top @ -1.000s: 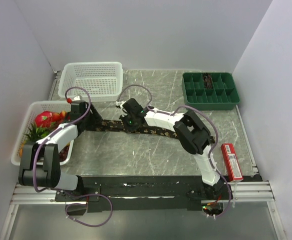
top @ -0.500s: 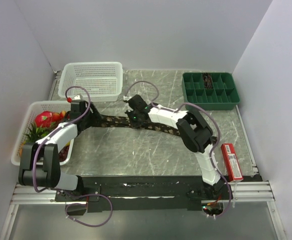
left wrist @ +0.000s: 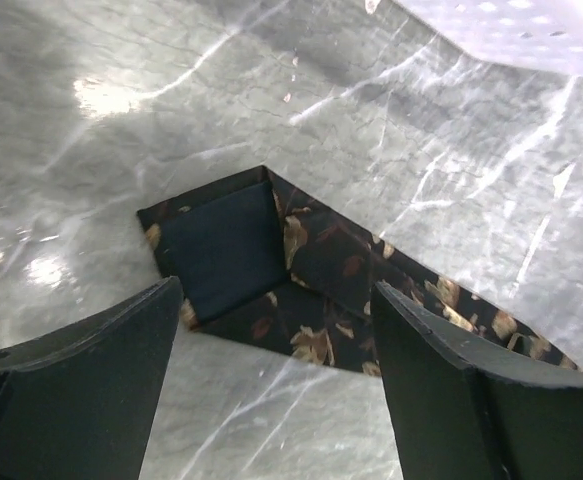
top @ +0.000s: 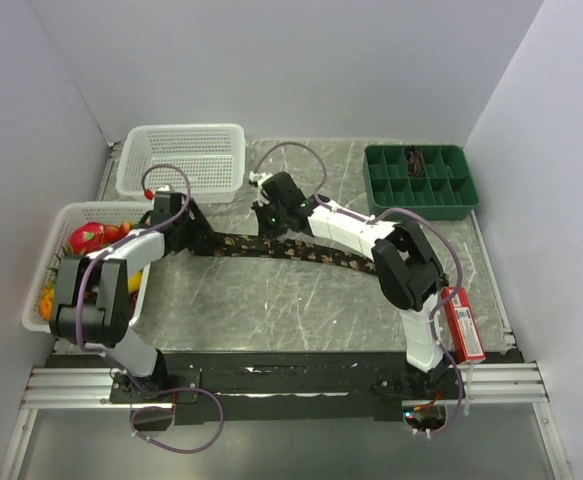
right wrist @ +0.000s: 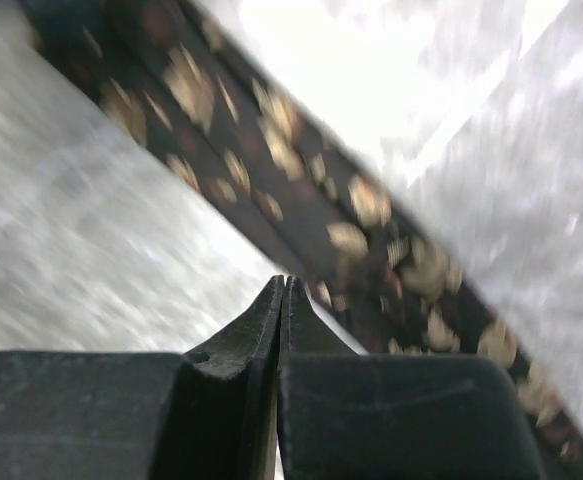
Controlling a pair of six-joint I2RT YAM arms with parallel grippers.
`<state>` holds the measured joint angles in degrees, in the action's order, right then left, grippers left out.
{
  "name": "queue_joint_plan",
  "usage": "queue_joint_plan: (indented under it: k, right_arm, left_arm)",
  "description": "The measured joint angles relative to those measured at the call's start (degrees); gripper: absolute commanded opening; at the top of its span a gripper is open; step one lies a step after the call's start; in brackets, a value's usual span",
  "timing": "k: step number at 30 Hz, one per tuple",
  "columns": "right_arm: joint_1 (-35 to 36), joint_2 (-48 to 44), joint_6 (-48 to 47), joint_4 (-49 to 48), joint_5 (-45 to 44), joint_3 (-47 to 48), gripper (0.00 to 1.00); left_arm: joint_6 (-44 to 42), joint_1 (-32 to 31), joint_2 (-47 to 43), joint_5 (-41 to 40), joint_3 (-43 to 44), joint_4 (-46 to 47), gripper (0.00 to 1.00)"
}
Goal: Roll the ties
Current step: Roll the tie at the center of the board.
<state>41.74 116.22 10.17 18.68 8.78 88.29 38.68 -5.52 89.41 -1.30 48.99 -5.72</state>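
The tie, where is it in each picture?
Top external: tie stretched across the table's middle.
Left wrist: its folded end at centre, between the left gripper's open fingers.
Right wrist: slanting top-left to bottom-right, blurred.
Shared landmark: the grey marbled table.

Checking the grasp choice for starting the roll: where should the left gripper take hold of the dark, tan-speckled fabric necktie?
The dark tan-speckled fabric necktie lies flat on the grey marble table, so come straight down from above. The best grip is probably its folded-back end, where the plain underside shows. The doubled layer gives an edge to pinch, and the open left gripper has a finger on either side of it.
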Motion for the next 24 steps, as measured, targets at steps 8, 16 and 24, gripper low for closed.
queue_joint_plan:
  k: [8,16,24]
  right_arm:
    - [-0.42,4.81,1.44,-1.79,2.73,4.59,0.0]
    - [-0.66,7.28,3.96,-2.71,6.47,4.85,0.0]
    - [-0.66,12.5,5.49,-4.39,7.17,10.4,0.0]
  left_arm:
    - [1.25,-3.34,6.49,-5.22,3.1,-0.63,0.79]
    - [1.66,-5.73,2.8,-9.9,0.98,-4.61,0.8]
    - [3.19,-7.98,0.44,-13.2,-2.05,-7.56,0.79]
